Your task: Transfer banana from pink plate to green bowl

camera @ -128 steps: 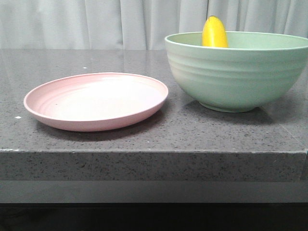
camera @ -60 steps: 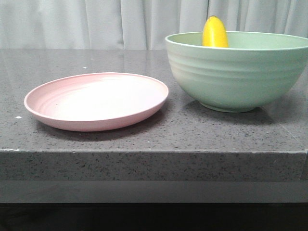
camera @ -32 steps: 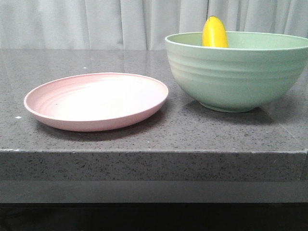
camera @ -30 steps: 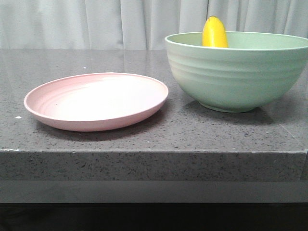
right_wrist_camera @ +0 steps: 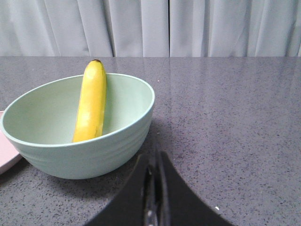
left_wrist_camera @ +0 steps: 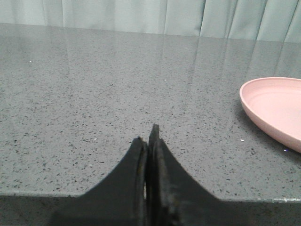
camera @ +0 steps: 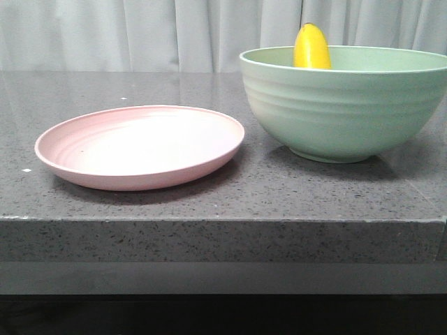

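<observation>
The left gripper (left_wrist_camera: 149,141) sits low over the grey speckled worktop (left_wrist_camera: 94,94), fingers pressed together with nothing between them. The plate (camera: 140,146) lies on the worktop off to one side of this gripper, apart from it, and only part of its rim shows in the left wrist view. In the front view the plate is just left of the bowl (camera: 346,105), the two rims near but not touching. The banana (right_wrist_camera: 91,101) stands tilted inside the bowl, leaning against the inner wall with its dark tip poking above the rim. The right gripper (right_wrist_camera: 154,162) is closed and holds nothing; the bowl with the banana lies ahead of its fingertips, near but not touching.
</observation>
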`<state>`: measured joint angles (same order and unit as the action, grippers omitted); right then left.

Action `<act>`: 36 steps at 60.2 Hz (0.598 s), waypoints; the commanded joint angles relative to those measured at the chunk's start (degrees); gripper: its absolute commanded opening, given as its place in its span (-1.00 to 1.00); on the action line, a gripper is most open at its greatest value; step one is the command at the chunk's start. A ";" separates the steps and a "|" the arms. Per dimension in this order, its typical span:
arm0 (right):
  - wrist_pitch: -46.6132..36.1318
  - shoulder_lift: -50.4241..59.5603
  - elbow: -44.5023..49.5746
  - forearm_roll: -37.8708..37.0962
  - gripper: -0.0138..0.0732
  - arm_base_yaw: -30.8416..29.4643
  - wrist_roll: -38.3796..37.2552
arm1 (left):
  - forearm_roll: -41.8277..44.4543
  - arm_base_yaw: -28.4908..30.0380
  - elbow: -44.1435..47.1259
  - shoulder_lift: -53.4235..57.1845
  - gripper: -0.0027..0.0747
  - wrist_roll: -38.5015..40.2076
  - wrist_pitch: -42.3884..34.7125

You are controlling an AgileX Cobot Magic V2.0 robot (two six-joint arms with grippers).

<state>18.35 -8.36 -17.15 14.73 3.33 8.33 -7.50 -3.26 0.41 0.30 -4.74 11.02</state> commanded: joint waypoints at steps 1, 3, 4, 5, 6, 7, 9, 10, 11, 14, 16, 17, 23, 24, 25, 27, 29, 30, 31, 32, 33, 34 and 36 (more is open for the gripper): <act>-5.83 -0.41 -0.77 -0.07 -0.82 -0.15 0.25 | -0.69 0.32 0.25 1.12 -0.98 0.62 -5.00; -7.22 -0.40 -0.15 -0.97 -0.82 -0.15 -0.58 | -0.69 0.32 0.25 1.12 -0.98 0.62 -5.00; -8.22 -0.32 0.32 -1.77 -0.82 -0.15 -1.03 | -0.69 0.32 0.25 1.12 -0.98 0.62 -5.00; -8.91 -0.16 0.71 -2.45 -0.82 -0.15 -1.90 | -0.69 0.32 0.25 1.12 -0.98 0.62 -5.00; -9.99 -0.05 1.34 -3.60 -0.82 -0.15 -2.58 | -0.69 0.32 0.25 1.12 -0.98 0.62 -5.00; -10.69 0.14 1.82 -4.34 -0.82 -0.15 -3.57 | -0.69 0.32 0.25 1.12 -0.98 0.62 -5.00; -12.10 0.47 2.86 -5.79 -0.82 -0.15 -4.87 | -0.69 0.32 0.25 1.12 -0.98 0.62 -5.00; -13.04 0.83 3.72 -6.17 -0.82 -0.15 -5.68 | -0.69 0.32 0.25 1.12 -0.98 0.62 -5.00; -13.54 1.07 4.36 -6.43 -0.82 -0.15 -6.11 | -0.69 0.32 0.25 1.12 -0.98 0.62 -5.00; -14.68 2.24 6.70 -6.57 -0.82 -0.15 -6.94 | -0.69 0.32 0.25 1.12 -0.98 0.62 -5.00; -14.75 3.31 8.53 -6.57 -0.82 -0.15 -7.24 | -0.69 0.32 0.25 1.12 -0.98 0.62 -5.00; -14.75 3.78 9.27 -6.57 -0.82 -0.15 -7.39 | -0.69 0.32 0.25 1.12 -0.98 0.62 -5.00; -14.75 7.42 14.14 -6.57 -0.82 -0.15 -7.59 | -0.69 0.32 0.25 1.12 -0.98 0.62 -5.00; -14.75 8.25 15.03 -6.57 -0.82 -0.15 -7.59 | -0.69 0.32 0.25 1.12 -0.98 0.62 -5.00; -14.70 8.81 15.59 -6.57 -0.82 -0.15 -7.59 | -0.69 0.32 0.25 1.12 -0.98 0.62 -5.00; -14.70 10.14 16.85 -6.57 -0.82 -0.15 -7.59 | -0.69 0.32 0.25 1.12 -0.98 0.62 -5.00; -15.04 10.53 17.86 -6.57 -0.82 -0.21 -7.59 | -0.69 0.32 0.25 1.12 -0.98 0.62 -5.00; -15.88 10.33 18.61 -6.57 -0.82 -0.21 -7.59 | -0.69 0.32 0.25 1.12 -0.98 0.62 -5.00; -16.18 10.25 18.94 -6.57 -0.82 -0.21 -7.59 | -0.69 0.32 0.25 1.01 -0.98 0.62 -5.00; -15.45 10.24 18.87 -6.57 -0.82 -0.21 -7.59 | -0.69 0.32 0.25 1.01 -0.98 0.62 -5.00; -14.41 10.24 18.80 -6.57 -0.82 -0.21 -7.59 | -0.69 0.32 0.25 1.01 -0.98 0.62 -5.00; -13.99 10.31 18.72 -6.57 -0.82 -0.21 -7.59 | -0.69 0.32 0.25 1.01 -0.98 0.62 -5.00; -13.82 10.31 18.72 -6.57 -0.82 -0.21 -7.59 | -0.69 0.32 0.25 1.01 -0.98 0.62 -5.00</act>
<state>8.93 0.48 1.46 8.87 3.33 0.95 -7.58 -3.26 0.41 0.30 -4.74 10.97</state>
